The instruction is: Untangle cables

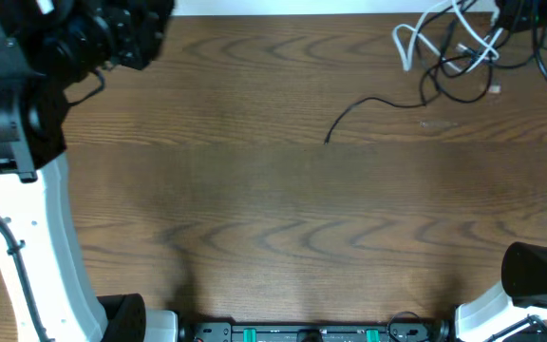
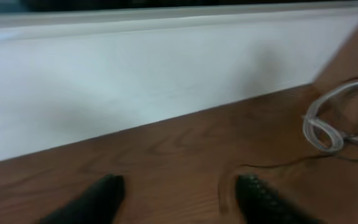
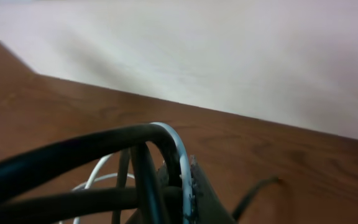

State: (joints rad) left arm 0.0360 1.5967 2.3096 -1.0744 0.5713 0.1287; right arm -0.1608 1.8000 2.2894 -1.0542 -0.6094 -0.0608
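Note:
The cables hang bunched from my right gripper above the table's far right corner: a white cable point(image 1: 414, 40) looped through black cables point(image 1: 459, 87), with one thin black end point(image 1: 349, 112) trailing out toward the middle. My right gripper point(image 3: 182, 173) is over that bunch at the back right point(image 1: 513, 15). It is shut, with a white cable point(image 3: 178, 149) and a black cable point(image 3: 104, 146) looped over its fingers. My left gripper point(image 2: 182, 186) hovers high over bare wood at the far left, open with nothing between its fingers. Its view shows the white loop point(image 2: 321, 129) off to the right.
A pale wall point(image 2: 135, 74) runs along the table's back edge. The left arm's white link point(image 1: 50, 247) and dark body point(image 1: 8, 85) stand over the left side. The right arm's base point(image 1: 535, 275) is at the near right.

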